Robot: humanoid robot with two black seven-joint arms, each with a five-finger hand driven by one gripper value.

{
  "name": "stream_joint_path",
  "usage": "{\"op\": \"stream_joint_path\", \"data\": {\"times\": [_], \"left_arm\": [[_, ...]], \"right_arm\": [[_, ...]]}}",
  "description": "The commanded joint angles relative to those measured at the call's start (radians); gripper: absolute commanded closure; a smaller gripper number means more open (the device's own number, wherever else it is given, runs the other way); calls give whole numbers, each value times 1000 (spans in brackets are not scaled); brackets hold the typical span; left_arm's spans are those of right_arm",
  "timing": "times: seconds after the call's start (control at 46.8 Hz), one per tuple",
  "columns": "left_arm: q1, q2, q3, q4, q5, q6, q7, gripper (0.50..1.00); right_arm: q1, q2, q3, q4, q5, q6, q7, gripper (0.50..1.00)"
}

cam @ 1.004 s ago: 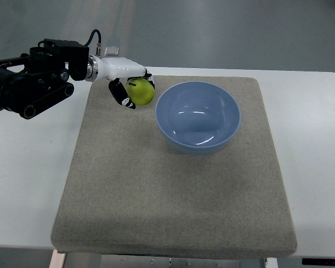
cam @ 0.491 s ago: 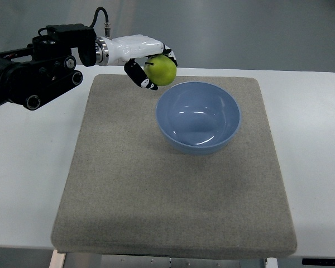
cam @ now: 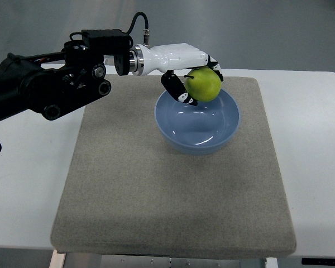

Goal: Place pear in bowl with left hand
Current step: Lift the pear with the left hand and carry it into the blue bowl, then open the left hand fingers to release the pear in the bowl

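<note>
Left hand [cam: 184, 70] was clamped on the pear [cam: 204, 84]: white shell over the top, black thumb [cam: 177, 90] under the near-left side, another dark fingertip [cam: 214, 67] hooked over the far side. Pear was green, stem visible at its left, held in the air over the far part of the bowl [cam: 197, 124], overlapping the far rim in this view. How high it sat above the rim, can't tell from a steep top-down camera.

Bowl was blue, upright, nothing in it, sitting on the far-centre of the grey mat [cam: 173, 184]. Bowl interior toward the near side was unobstructed. The arm's black forearm [cam: 50, 92] came in from the left edge and crossed the mat's far-left corner.

Mat lay on the white table [cam: 28, 184]. Bowl's right rim sat near the mat's right edge but inside it; far rim near the mat's far edge. The near half of the mat was bare, with white table margins left and right of it.
</note>
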Motion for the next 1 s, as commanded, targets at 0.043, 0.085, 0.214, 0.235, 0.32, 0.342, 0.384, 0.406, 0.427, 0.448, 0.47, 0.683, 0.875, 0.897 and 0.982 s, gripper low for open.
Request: {"op": "stream_joint_path", "data": {"times": [0.043,0.085,0.214,0.235,0.32,0.342,0.384,0.406,0.427,0.448,0.47,0.683,0.875,0.897,0.982], "left_arm": [[28,-21,8,2,13,-4,2,1000],[33,-30,17,6,14,-4,2,1000],[34,-32,46,11,13,-4,4,1000],[34,-32,49,11,13,-4,4,1000],[45,-33,60,15,13,-4,4,1000],[47,-33,60,17,13,-4,4,1000],[48,-33,60,23,13,-4,4,1000],[50,-33,60,26,13,-4,4,1000],[51,-33,61,29,13,-4,4,1000],[54,-33,61,31,13,-4,4,1000],[57,-33,61,34,11,-4,4,984],[65,-33,80,38,11,-2,4,860],[65,-33,80,38,9,-4,2,716],[65,-33,80,38,9,-2,2,695],[71,-33,78,38,5,-2,2,656]], "right_arm": [[0,0,0,0,0,0,0,574],[0,0,0,0,0,-1,0,574],[0,0,0,0,0,0,1,574],[0,0,0,0,0,0,0,574],[0,0,0,0,0,0,0,574],[0,0,0,0,0,0,0,574],[0,0,0,0,0,0,0,574],[0,0,0,0,0,0,0,574],[0,0,0,0,0,0,0,574],[0,0,0,0,0,0,0,574],[0,0,0,0,0,0,0,574],[0,0,0,0,0,0,0,574],[0,0,0,0,0,0,0,574],[0,0,0,0,0,0,0,574],[0,0,0,0,0,0,0,574]]}}
